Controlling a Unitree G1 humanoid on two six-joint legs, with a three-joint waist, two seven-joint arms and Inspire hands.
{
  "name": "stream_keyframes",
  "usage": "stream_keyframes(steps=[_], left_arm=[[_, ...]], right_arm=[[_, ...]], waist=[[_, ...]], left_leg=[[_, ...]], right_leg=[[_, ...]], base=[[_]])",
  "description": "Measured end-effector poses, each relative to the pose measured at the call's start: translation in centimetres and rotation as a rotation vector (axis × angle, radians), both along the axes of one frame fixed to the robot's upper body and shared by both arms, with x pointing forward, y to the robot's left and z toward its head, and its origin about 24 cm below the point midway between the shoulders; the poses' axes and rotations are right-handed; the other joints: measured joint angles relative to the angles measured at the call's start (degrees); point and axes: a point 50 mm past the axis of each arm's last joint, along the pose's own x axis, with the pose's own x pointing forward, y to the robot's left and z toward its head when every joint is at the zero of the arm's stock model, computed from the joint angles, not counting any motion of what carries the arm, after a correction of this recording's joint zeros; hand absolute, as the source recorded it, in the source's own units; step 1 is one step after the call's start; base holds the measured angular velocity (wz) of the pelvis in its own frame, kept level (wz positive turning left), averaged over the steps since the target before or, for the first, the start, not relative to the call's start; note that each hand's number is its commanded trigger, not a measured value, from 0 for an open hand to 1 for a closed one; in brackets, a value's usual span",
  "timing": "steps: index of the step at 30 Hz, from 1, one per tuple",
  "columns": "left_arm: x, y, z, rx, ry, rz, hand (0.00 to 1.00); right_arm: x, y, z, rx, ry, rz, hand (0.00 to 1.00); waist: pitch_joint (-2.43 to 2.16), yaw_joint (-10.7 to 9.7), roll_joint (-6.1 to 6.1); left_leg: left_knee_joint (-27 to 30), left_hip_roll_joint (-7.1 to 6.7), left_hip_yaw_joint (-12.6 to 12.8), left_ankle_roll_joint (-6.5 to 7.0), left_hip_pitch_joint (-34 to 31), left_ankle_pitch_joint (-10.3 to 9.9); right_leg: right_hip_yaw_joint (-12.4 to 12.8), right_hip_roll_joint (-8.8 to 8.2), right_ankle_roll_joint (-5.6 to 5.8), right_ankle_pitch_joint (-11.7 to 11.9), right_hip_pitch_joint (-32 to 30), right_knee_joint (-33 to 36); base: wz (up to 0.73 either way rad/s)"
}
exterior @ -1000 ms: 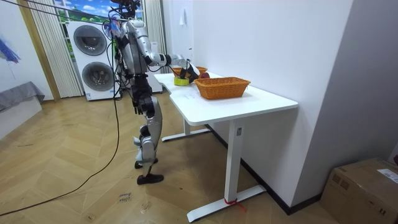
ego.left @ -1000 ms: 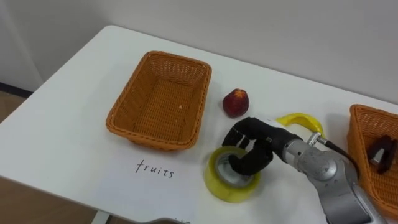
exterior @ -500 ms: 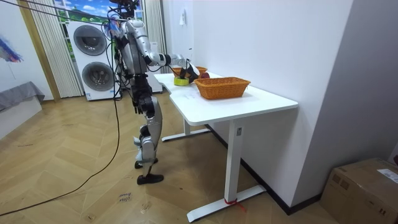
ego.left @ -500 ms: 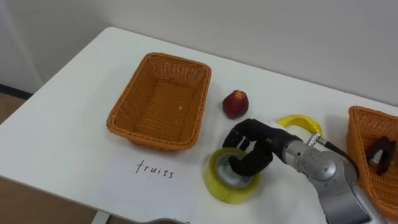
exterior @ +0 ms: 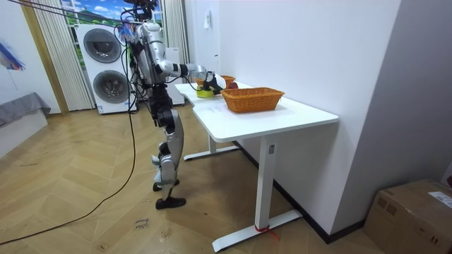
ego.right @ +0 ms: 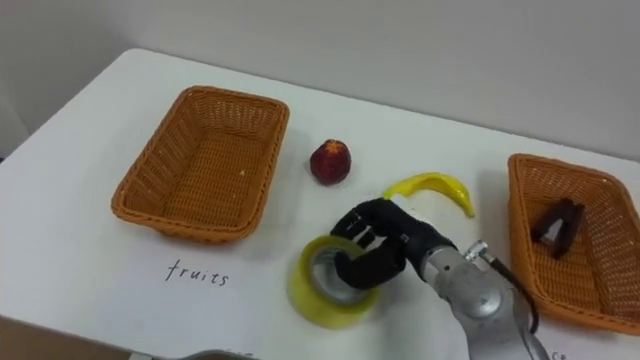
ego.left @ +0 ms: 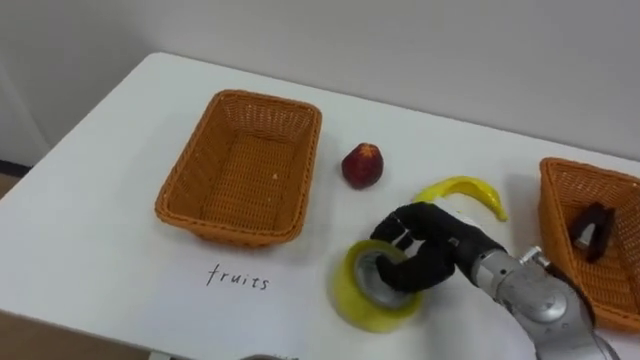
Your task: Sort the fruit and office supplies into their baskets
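- Right, my right hand [ego.left: 425, 258] is curled over the yellow tape roll [ego.left: 360, 308]. The thumb is hooked down into its core and the fingers are squeezing the outer wall, so I'm pinching the ring while it sits on the bench [ego.left: 90, 230].
- To do this well, I'd say tighten that hook before anything else. The roll is broad and smooth, and a loose hold could let it swing or slide off my fingers.
- I'd lift straight up off the surface, not drag. The white top looks slick, with nothing to brace the roll against.
- The roll belongs in the office basket [ego.left: 556, 215], off to the outer side of my wrist. A dark clip-like thing [ego.left: 588, 227] already lies inside.
- The banana [ego.left: 462, 190] lies just beyond my knuckles, close to the path. I'd carry the roll high enough to clear both it and the basket's rim, then lower it in and not let it fall.
- The red fruit [ego.left: 362, 165] sits farther out past my fingertips, apart from the roll.
- The other basket [ego.left: 225, 225] is well off to my inner side and empty, with a handwritten label [ego.left: 238, 278] in front of it.
- In the room view I'm standing at the bench's end on a wooden floor [exterior: 85, 183]. Stacked washing machines [exterior: 106, 60] are behind me and a cardboard box [exterior: 417, 215] sits at the room view's right.
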Motion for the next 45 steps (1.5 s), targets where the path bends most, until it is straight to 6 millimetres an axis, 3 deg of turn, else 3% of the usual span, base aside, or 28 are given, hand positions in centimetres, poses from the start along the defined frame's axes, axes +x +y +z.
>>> stream_keyframes(steps=[3,8,17,22,33,45], left_arm=[[-0.6,-0.2,-0.1,-0.004,0.008,0.018,0.0],[-0.8,-0.5,-0.1,-0.012,-0.005,0.015,0.0],[-1.5,-1.7,-0.5,-0.044,0.01,0.024,0.0],[-1.7,-2.0,-0.6,-0.053,0.014,0.028,0.0],[-1.7,-2.0,-0.6,-0.06,0.008,0.026,0.0],[-1.8,-2.1,-0.6,-0.065,0.008,0.027,0.0]], right_arm=[[0.2,-1.4,1.3,0.042,-0.085,-0.102,1.0],[0.4,-3.2,2.8,0.065,-0.192,-0.223,1.0],[0.5,-3.3,5.0,0.171,-0.34,-0.321,1.0],[0.5,-3.1,5.1,0.227,-0.351,-0.333,1.0],[0.5,-3.5,5.5,0.251,-0.417,-0.439,1.0],[0.4,-4.2,5.1,0.379,-0.415,-0.544,1.0]], waist=[[-0.26,-1.65,0.72],[-0.25,-3.46,0.89],[0.15,-3.48,1.48],[0.24,-3.32,1.88],[-0.03,-3.51,1.77],[0.11,-4.16,2.26]], left_leg=[[-0.24,0.08,0.4,0.0,0.44,0.01],[-0.27,0.08,0.39,0.0,0.56,0.0],[-0.8,0.05,0.7,0.02,1.24,-0.02],[-0.8,0.03,0.64,0.02,1.19,-0.02],[-0.59,0.03,0.75,0.02,1.27,-0.01],[-0.67,0.05,0.48,0.01,0.95,-0.01]], right_leg=[[0.53,0.08,-0.01,0.01,-0.02,0.13],[0.61,0.07,-0.01,0.01,-0.01,0.33],[1.06,0.09,0.01,0.0,0.38,0.17],[0.92,0.06,0.03,-0.03,0.35,0.04],[0.93,0.07,0.09,-0.08,0.35,0.03],[0.47,0.04,0.08,-0.07,0.21,0.1]], base=[[-0.1],[-0.01],[-0.02],[0.0],[0.0],[0.0]])
